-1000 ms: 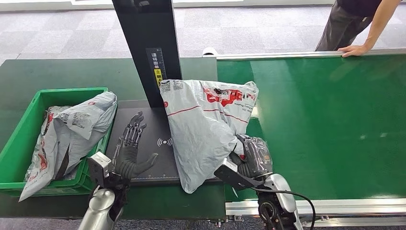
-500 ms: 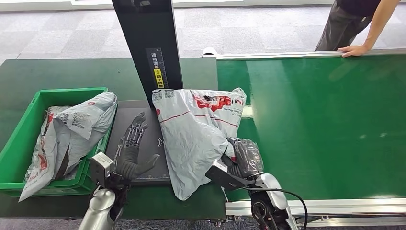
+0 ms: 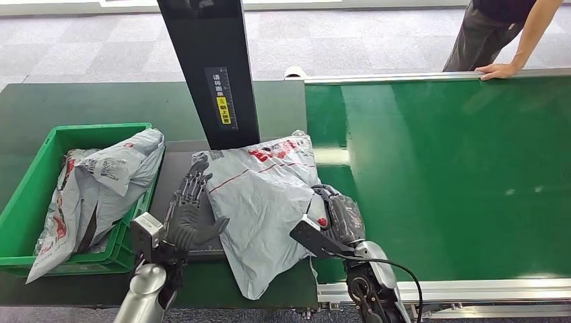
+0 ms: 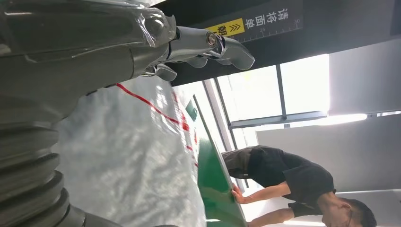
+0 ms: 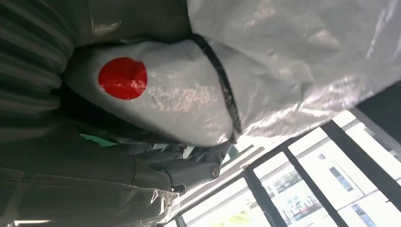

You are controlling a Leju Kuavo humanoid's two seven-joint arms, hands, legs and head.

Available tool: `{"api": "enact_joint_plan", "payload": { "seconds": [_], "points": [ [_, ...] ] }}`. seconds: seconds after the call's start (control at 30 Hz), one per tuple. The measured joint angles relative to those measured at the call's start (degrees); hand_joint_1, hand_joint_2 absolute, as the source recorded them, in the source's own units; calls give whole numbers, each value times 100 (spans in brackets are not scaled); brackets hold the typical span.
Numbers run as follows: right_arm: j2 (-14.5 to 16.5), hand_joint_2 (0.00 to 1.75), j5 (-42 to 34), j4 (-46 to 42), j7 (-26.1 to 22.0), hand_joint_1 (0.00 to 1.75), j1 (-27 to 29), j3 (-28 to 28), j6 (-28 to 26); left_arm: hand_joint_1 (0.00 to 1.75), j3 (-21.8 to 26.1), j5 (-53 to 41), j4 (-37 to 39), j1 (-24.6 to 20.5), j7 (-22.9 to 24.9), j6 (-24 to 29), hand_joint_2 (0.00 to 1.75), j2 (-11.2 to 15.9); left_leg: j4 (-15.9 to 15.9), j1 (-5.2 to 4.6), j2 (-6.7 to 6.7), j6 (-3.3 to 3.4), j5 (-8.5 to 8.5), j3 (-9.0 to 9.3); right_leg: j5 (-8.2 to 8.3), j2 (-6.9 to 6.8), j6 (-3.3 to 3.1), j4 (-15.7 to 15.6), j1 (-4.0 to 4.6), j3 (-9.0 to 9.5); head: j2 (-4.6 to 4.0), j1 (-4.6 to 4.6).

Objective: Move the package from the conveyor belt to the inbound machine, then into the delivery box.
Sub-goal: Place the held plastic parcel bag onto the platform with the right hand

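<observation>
That grey poly mailer (image 3: 259,202) looks soft, slick and floppy; right hand (image 3: 337,219) grips its 3 o'clock edge, left hand (image 3: 186,208) spread wide at 9. Grab bunched film.

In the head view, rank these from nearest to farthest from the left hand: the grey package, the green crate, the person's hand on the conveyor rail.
1. Grey package: right beside the left hand, on its right, over the scanner plate.
2. Green crate: on the hand's other side, a short way off.
3. Person's hand: far across the belt, on the conveyor rail at the far right.
</observation>
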Motion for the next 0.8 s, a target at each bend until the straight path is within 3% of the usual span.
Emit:
{"api": "enact_joint_plan", "payload": {
  "seconds": [0.13, 0.47, 0.63, 0.8],
  "points": [
    [28, 175, -162, 83, -301, 52, -26, 1, 114, 0, -13, -1, 41, -70, 0, -69, 175, -23, 0, 0, 0, 0, 0, 0, 0, 0, 0, 0, 0, 0, 0, -1],
    [35, 175, -216, 169, -398, 49, -29, 1, 142, 0, -78, -1, 110, -140, 0, -79, 175, -68, 0, 0, 0, 0, 0, 0, 0, 0, 0, 0, 0, -1, 0, -1],
    [35, 175, -300, 174, -578, 2, -41, 22, 247, 0, -96, -7, 138, -160, -1, -5, 175, -66, 0, 0, 1, 0, 0, -2, 0, 0, 0, 0, 0, 0, 0, 0],
    [44, 175, -493, 113, -590, 0, -85, 78, 48, 0, -89, 42, 132, -146, 28, -71, 175, -32, 1, 0, -4, 0, 2, -1, 0, -2, 0, 0, 0, -1, 0, 0]
  ]
}}
